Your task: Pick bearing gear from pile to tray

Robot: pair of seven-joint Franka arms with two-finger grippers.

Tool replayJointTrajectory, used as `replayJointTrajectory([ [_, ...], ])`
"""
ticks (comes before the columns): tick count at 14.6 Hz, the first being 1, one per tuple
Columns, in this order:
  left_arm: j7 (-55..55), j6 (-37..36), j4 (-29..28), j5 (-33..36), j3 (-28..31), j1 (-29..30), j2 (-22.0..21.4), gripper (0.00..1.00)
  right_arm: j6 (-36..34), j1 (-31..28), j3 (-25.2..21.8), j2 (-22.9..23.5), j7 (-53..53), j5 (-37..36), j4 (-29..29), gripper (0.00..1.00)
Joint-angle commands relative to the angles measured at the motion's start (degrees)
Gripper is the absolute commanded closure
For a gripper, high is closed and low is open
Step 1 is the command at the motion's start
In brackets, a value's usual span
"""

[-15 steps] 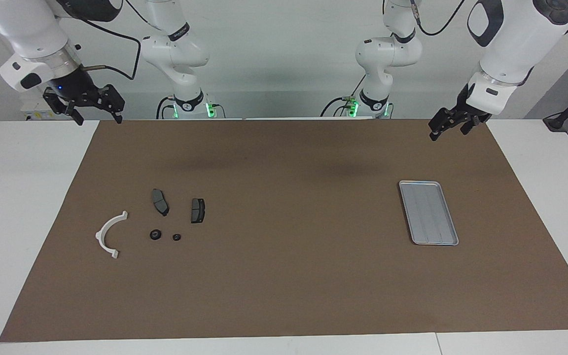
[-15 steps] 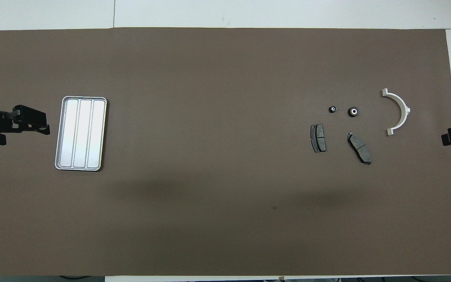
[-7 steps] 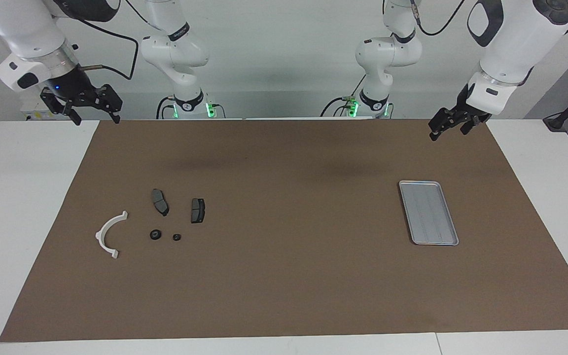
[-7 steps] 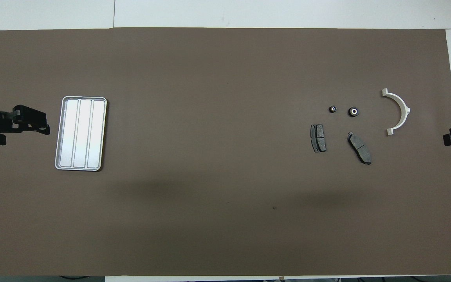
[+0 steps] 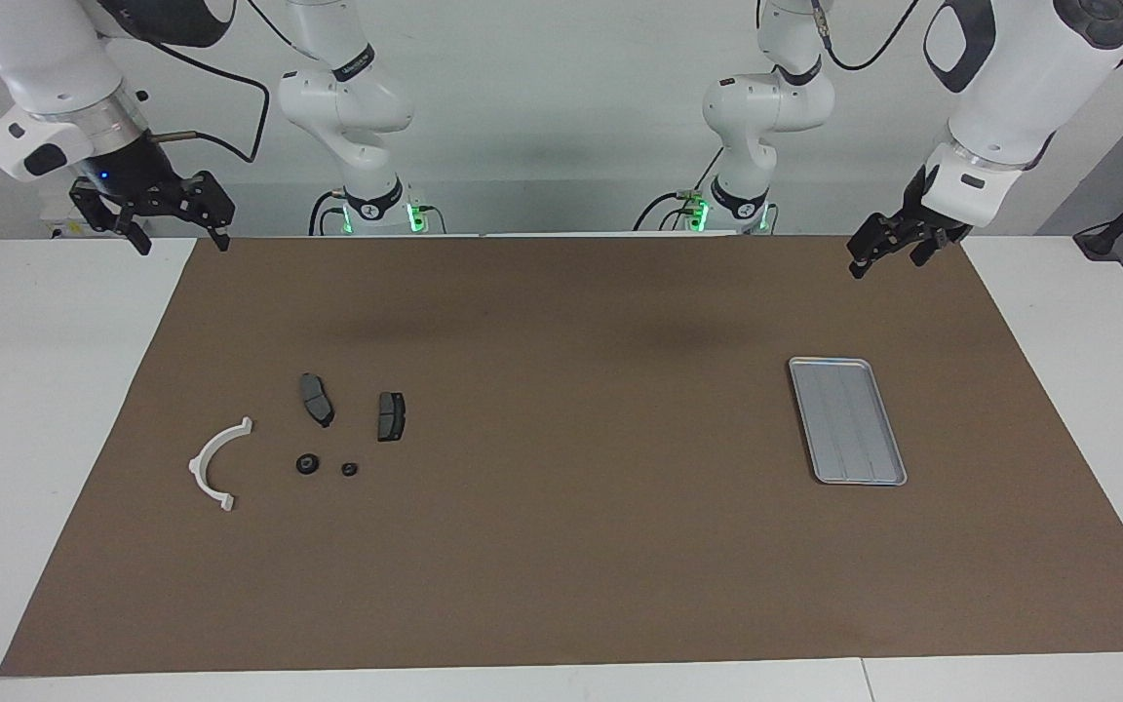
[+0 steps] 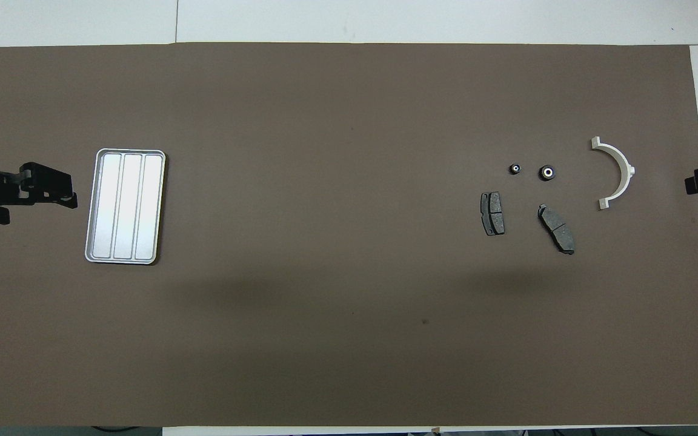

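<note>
The bearing gear [image 5: 306, 464], a small black round piece, lies on the desk just beside the white bracket [image 5: 214, 464]; it looks light, rigid and prone to roll, so pinch across its rim. Both the right gripper [image 5: 176, 234] and left gripper [image 5: 891, 253] hang well apart from it, fingers spread and empty.
</note>
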Motion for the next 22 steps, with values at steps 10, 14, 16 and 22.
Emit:
replayJointTrajectory([
  [10,0.5,-0.5,-1.2,-0.8,0.4,-0.3,-1.4,0.00,13.8,0.1,0.8,20.4,1.9,0.3,7.3,0.04],
  [14,0.5,-0.5,-1.2,-0.8,0.4,-0.3,-1.4,0.00,20.2,2.5,0.8,25.9,3.0,0.3,7.3,0.04],
  [16,0.5,-0.5,-1.2,-0.8,0.4,-0.3,-1.4,0.00,24.3,2.7,0.8,29.2,4.1,0.3,7.3,0.04],
  [22,0.5,-0.5,-1.2,-0.8,0.4,-0.3,-1.4,0.00,28.9,4.6,0.9,32.9,7.7,0.7,6.5,0.05],
])
